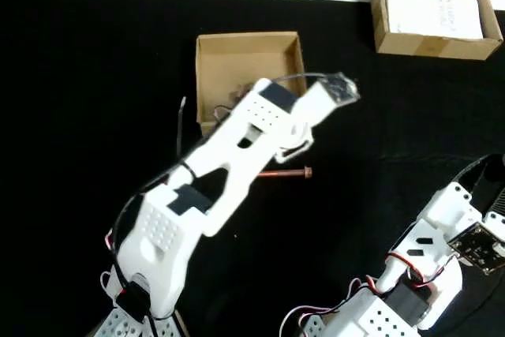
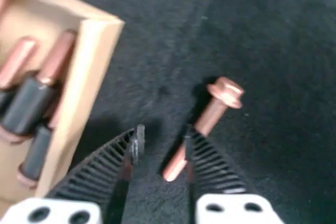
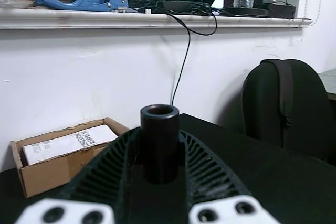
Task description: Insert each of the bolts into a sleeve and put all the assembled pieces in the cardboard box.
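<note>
Parted and empty, the left gripper (image 2: 163, 139) hangs over the copper flanged bolt (image 2: 210, 114) lying at five o'clock from the brown cardboard box (image 1: 247, 39) and should centre on its shank before closing, while the right gripper (image 3: 159, 139) clamps an upright black cylindrical sleeve (image 3: 159, 121).

We see a copper bolt (image 2: 212, 111) lying flat, its shank tip between the spread jaws of the left gripper (image 2: 163, 142), its flanged head pointing away. Just beside that gripper sits the open cardboard box (image 2: 89, 66), holding sleeved bolts (image 2: 29, 103). A black sleeve (image 3: 159, 145) stands upright, clamped in the right gripper (image 3: 159, 156).
</note>
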`<state>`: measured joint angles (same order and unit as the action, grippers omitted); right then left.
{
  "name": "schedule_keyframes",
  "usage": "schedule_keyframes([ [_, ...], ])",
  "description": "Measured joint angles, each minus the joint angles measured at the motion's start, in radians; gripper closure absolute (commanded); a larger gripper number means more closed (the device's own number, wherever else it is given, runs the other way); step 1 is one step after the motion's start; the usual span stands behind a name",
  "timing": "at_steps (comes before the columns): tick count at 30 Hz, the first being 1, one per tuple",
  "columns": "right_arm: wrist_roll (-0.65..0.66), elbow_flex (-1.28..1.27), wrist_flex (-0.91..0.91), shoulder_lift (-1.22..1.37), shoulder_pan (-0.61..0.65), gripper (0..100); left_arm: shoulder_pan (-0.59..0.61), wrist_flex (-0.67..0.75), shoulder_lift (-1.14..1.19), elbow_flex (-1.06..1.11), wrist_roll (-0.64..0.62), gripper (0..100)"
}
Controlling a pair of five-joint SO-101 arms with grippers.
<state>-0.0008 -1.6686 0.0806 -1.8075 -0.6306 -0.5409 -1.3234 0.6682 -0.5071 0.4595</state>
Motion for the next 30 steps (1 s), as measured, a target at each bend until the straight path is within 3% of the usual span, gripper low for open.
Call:
schedule_keyframes([
  [6, 0.000, 0.000, 0.000, 0.000, 0.028, 99.1, -0.028, -0.095, 0.061, -0.091, 0.114, 85],
  [12, 0.000, 0.000, 0.000, 0.000, 0.028, 99.1, -0.029, -0.101, 0.121, -0.100, 0.196, 85],
  [20, 0.000, 0.000, 0.000, 0.000, 0.028, 99.1, -0.029, -0.097, 0.175, -0.132, 0.206, 85],
  [30, 0.000, 0.000, 0.000, 0.000, 0.028, 99.1, -0.061, -0.146, 0.305, -0.342, 0.207, 87],
])
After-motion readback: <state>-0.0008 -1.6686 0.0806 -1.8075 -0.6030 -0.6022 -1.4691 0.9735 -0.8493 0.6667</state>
